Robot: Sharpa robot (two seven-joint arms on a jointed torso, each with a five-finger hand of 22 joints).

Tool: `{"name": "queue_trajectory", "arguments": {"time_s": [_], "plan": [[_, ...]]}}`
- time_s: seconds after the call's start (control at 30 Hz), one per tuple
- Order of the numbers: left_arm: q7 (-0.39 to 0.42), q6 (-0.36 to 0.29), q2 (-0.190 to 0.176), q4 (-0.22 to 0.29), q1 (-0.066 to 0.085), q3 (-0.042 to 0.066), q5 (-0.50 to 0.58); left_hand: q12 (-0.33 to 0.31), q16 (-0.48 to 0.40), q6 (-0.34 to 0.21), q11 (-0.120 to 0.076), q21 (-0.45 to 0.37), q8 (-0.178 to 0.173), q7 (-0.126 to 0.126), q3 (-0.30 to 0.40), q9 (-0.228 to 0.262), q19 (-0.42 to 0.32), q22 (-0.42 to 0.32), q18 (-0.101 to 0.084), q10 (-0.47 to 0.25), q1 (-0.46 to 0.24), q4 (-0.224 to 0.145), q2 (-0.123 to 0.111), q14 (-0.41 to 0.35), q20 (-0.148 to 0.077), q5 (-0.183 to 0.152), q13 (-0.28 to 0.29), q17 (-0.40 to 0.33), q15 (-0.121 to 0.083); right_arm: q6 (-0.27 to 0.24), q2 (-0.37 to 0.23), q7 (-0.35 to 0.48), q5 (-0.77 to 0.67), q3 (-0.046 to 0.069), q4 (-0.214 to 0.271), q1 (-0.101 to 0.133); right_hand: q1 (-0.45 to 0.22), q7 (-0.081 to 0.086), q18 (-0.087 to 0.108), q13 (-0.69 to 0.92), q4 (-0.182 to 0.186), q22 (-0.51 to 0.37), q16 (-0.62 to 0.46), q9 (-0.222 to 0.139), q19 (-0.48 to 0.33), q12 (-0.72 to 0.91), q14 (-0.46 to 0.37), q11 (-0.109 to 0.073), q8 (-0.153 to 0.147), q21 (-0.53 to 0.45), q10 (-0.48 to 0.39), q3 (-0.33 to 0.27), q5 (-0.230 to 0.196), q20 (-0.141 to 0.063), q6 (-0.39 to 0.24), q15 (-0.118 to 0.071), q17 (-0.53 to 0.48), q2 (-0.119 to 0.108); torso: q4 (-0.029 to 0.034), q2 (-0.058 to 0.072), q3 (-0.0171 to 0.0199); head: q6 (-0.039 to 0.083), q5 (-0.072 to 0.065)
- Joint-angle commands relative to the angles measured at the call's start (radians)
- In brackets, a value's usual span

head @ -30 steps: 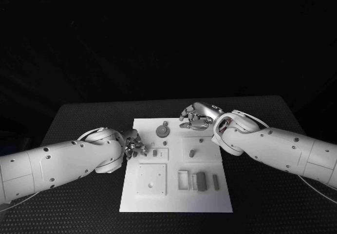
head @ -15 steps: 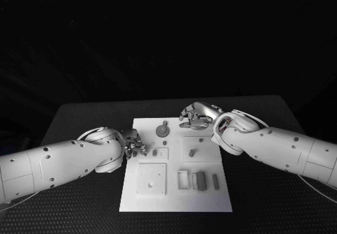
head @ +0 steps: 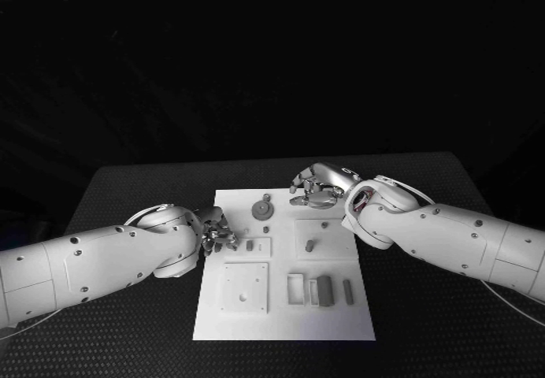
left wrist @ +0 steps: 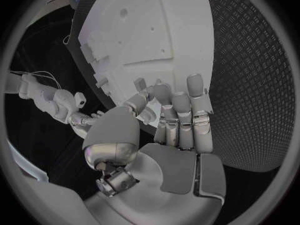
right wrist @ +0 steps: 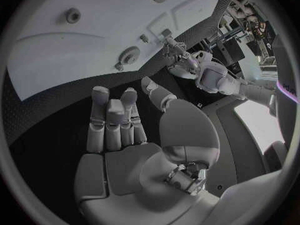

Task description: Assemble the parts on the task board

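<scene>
The white task board (head: 284, 315) lies mid-table with grey parts on it: a round disc with a knob (head: 262, 209), small upright pieces (head: 250, 246) (head: 310, 246) and flat bars (head: 325, 290) near the front. My left hand (head: 216, 235) hovers at the board's left edge, fingers curled with nothing in them (left wrist: 178, 120). My right hand (head: 316, 187) sits over the board's far edge, just right of the disc. Its fingers (right wrist: 112, 117) are extended and hold nothing. The disc (right wrist: 130, 55) lies beyond the fingertips on the board (right wrist: 81, 45).
The board rests on a black textured table (head: 136, 315) with free surface on both sides. A square raised plate (head: 246, 288) takes the board's front left, and a small frame (head: 298, 285) stands beside the bars. Both white forearms reach in across the table's sides.
</scene>
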Motion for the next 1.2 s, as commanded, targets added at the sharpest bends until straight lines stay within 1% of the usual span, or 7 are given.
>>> {"name": "queue_trajectory", "arguments": {"time_s": [0.03,0.43,0.7,0.77,0.8,1.07,1.2], "plan": [[-0.009,0.016,0.004,-0.006,-0.015,-0.009,-0.006,0.003,0.006,0.103,-0.005,0.004,-0.001,-0.023,0.001,-0.001,-0.003,0.022,-0.014,-0.004,0.002,0.01,-0.01,0.0,-0.009,-0.002,0.002,0.001,-0.01,0.007,0.0,0.008,0.0,0.0,0.0,0.0,-0.007,0.005,0.015,0.001,0.005,0.014,-0.005,0.002,-0.002,-0.001,0.004,0.0,-0.005,-0.007,-0.008,0.002,0.004,-0.006,0.0,-0.002,0.001,0.001,-0.0002,0.0,-0.0002,-0.001,-0.001],[-0.008,0.016,0.003,-0.007,-0.017,-0.009,-0.005,0.002,0.007,0.106,-0.007,0.009,0.0,-0.025,-0.007,-0.001,-0.002,0.021,-0.014,-0.001,-0.013,0.045,-0.051,0.003,-0.011,-0.013,0.005,0.001,-0.011,0.007,0.0,0.008,0.0,0.0,0.0,-0.001,-0.007,0.006,0.015,0.001,0.006,0.014,-0.005,0.002,-0.002,-0.001,0.004,0.0,-0.005,-0.007,-0.008,0.002,0.004,-0.006,-0.001,-0.002,0.001,0.001,0.0003,-0.001,-0.0002,-0.003,0.0],[-0.006,0.013,0.003,-0.007,-0.017,-0.009,-0.004,0.002,0.007,0.106,-0.007,0.01,0.001,-0.025,-0.01,-0.001,-0.003,0.021,-0.014,-0.001,-0.016,0.057,-0.069,0.003,-0.012,-0.024,0.007,0.002,-0.012,0.008,-0.001,0.008,0.0,0.0,0.0,-0.001,-0.008,0.006,0.015,0.0,0.006,0.014,-0.005,0.002,-0.002,-0.001,0.004,0.0,-0.005,-0.007,-0.009,0.002,0.004,-0.005,-0.001,-0.002,0.001,0.0,0.0009,0.0,-0.0011,-0.003,0.0],[-0.006,0.013,0.004,-0.007,-0.017,-0.009,-0.003,0.002,0.008,0.105,-0.007,0.011,0.001,-0.026,-0.011,-0.001,-0.003,0.021,-0.014,-0.001,-0.016,0.063,-0.073,0.003,-0.013,-0.037,0.007,0.002,-0.013,0.008,0.0,0.008,0.0,0.0,0.0,-0.001,-0.008,0.006,0.015,0.0,0.006,0.014,-0.005,0.002,-0.002,-0.001,0.003,0.0,-0.005,-0.007,-0.009,0.002,0.004,-0.005,-0.001,-0.002,0.001,0.0,0.0006,-0.001,-0.0005,-0.004,0.0],[-0.005,0.013,0.004,-0.007,-0.017,-0.009,-0.003,0.001,0.008,0.105,-0.008,0.011,0.001,-0.026,-0.011,-0.001,-0.004,0.021,-0.013,-0.001,-0.013,0.067,-0.075,0.003,-0.013,-0.076,0.008,0.002,-0.013,0.008,0.0,0.008,0.0,0.0,0.0,-0.001,-0.008,0.006,0.015,0.0,0.006,0.014,-0.005,0.002,-0.002,-0.001,0.003,0.0,-0.005,-0.007,-0.009,0.002,0.004,-0.005,-0.001,-0.002,0.001,0.0,0.0004,-0.001,-0.0002,-0.004,0.0],[-0.004,0.011,0.004,-0.008,-0.017,-0.009,-0.001,0.001,0.008,0.105,-0.008,0.012,0.001,-0.026,-0.016,-0.002,-0.005,0.02,-0.014,-0.001,-0.017,0.085,-0.102,0.002,-0.014,-0.09,0.01,0.003,-0.014,0.008,-0.001,0.008,0.0,0.0,-0.001,-0.001,-0.007,0.006,0.015,0.0,0.005,0.014,-0.005,0.002,-0.002,-0.002,0.003,0.0,-0.005,-0.007,-0.009,0.002,0.004,-0.006,-0.001,-0.002,0.001,0.0,0.0002,-0.001,0.0,-0.004,0.0],[-0.004,0.013,0.004,-0.008,-0.017,-0.009,-0.001,0.001,0.009,0.105,-0.008,0.012,0.001,-0.026,-0.017,-0.002,-0.005,0.02,-0.014,-0.001,-0.019,0.091,-0.106,0.002,-0.014,-0.091,0.011,0.003,-0.014,0.009,0.0,0.008,0.0,0.0,0.0,-0.001,-0.007,0.006,0.015,0.0,0.005,0.014,-0.006,0.003,-0.002,-0.002,0.003,0.0,-0.005,-0.007,-0.009,0.002,0.004,-0.005,-0.001,-0.002,0.001,0.0,0.0003,0.0,0.0002,-0.004,0.0]]}}
